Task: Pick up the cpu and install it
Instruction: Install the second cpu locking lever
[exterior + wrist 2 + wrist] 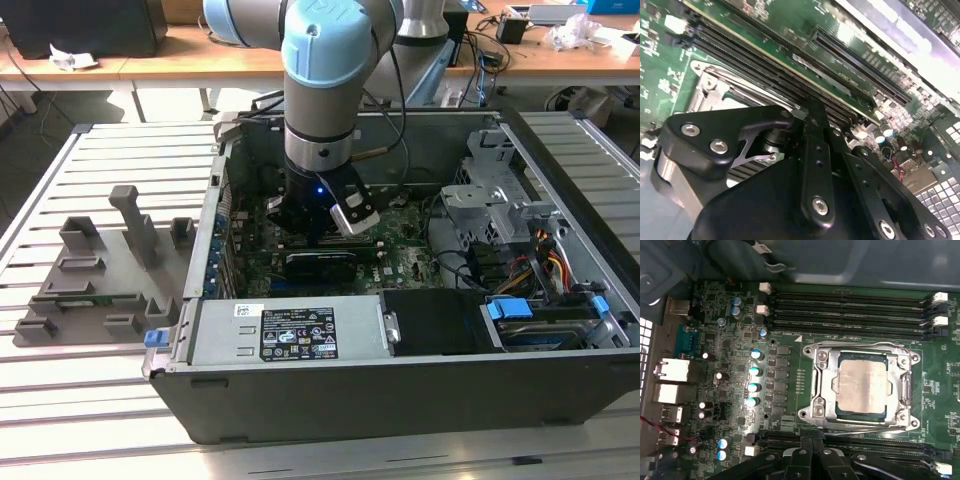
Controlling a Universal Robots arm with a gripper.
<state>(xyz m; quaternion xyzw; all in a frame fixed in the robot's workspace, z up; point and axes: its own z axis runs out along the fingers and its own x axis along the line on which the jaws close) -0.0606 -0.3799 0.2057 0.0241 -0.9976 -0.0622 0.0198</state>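
Observation:
In the first wrist view the cpu [862,385] lies flat inside the square metal-framed socket [820,385] on the green motherboard, silvery top facing up. My gripper [812,440] is just beside the socket's edge, apart from the cpu, its black fingers drawn together with nothing between them. The second wrist view has the gripper [812,107] over the long black slots, with part of the socket frame [710,85] beside it. In the exterior view the gripper [320,235] reaches down into the open computer case [400,400].
Rows of black memory slots [850,310] run along two sides of the socket. A power supply box [290,330] and a drive cage [500,200] crowd the case. A grey fixture [90,270] stands on the slatted table at the exterior view's left.

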